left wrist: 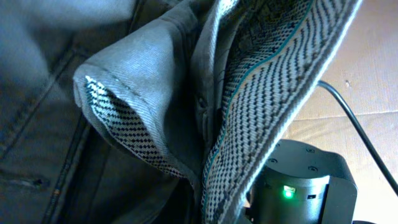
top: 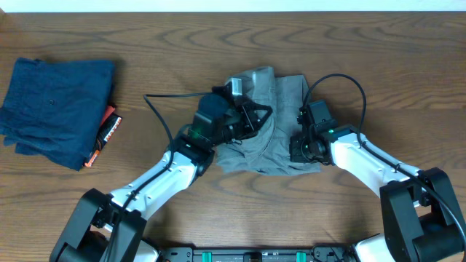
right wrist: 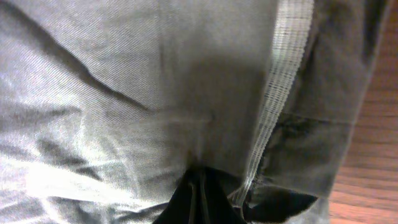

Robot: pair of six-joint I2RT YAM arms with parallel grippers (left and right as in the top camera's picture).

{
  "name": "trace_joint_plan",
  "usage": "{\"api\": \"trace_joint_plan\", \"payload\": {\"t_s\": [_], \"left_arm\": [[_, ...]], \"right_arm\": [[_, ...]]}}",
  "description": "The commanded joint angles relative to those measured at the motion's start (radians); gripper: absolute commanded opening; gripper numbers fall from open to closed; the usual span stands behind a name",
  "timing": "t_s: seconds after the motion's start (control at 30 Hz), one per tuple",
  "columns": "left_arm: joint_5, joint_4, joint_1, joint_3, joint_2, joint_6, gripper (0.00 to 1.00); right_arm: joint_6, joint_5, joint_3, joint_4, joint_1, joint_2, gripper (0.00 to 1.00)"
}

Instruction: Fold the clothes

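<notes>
Grey shorts lie rumpled at the middle of the wooden bench, with both robot arms reaching in from the near edge. The left pincer sits over the garment's left half, where cloth bunches up towards the far edge. From the left wrist, the shorts hang close to the lens, their waistband turned out to show a pale patterned lining. The fingers themselves are hidden there, so I cannot tell whether this pincer has a hold. The right pincer rests on the garment's right edge. From the right wrist its dark tips are drawn together at the bottom of the view, pinching grey cloth that creases outward from them, beside a pale seam strip. A folded navy garment with an orange tag lies well apart at the bench's left end.
</notes>
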Motion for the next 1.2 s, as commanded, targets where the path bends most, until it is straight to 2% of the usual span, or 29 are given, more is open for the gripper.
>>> {"api": "trace_joint_plan", "payload": {"t_s": [0.0, 0.07, 0.13, 0.27, 0.3, 0.47, 0.63, 0.77, 0.97, 1.17], "left_arm": [[-0.034, 0.016, -0.031, 0.008, -0.003, -0.031, 0.07], [-0.048, 0.019, -0.045, 0.008, -0.003, -0.035, 0.11], [-0.056, 0.022, -0.056, 0.008, -0.003, -0.039, 0.24], [-0.018, 0.081, -0.056, 0.008, -0.003, -0.057, 0.45], [-0.009, 0.099, -0.053, 0.008, -0.003, -0.056, 0.46], [0.005, 0.141, 0.030, 0.008, -0.003, -0.008, 0.46], [-0.097, -0.006, 0.144, 0.008, -0.003, 0.121, 0.46], [-0.165, -0.154, 0.175, 0.008, 0.006, 0.192, 0.46], [-0.171, -0.248, 0.169, 0.008, 0.067, 0.256, 0.47], [-0.132, -0.383, 0.158, 0.008, 0.146, 0.255, 0.47]], "right_arm": [[0.024, -0.063, -0.058, -0.016, 0.035, 0.067, 0.04], [0.024, -0.063, -0.058, -0.010, 0.035, 0.067, 0.04], [0.024, -0.063, -0.058, -0.007, 0.035, 0.067, 0.06], [0.022, -0.059, -0.033, -0.032, 0.007, 0.051, 0.19], [0.022, -0.051, -0.021, -0.048, -0.005, 0.044, 0.19], [0.019, 0.076, 0.122, -0.271, -0.120, -0.047, 0.20], [0.010, 0.136, 0.295, -0.434, -0.213, -0.171, 0.20], [-0.116, -0.009, 0.375, -0.405, -0.216, -0.251, 0.21], [-0.209, -0.244, 0.359, -0.323, -0.143, -0.236, 0.20], [-0.225, -0.253, 0.327, -0.328, -0.058, -0.112, 0.20]]}}
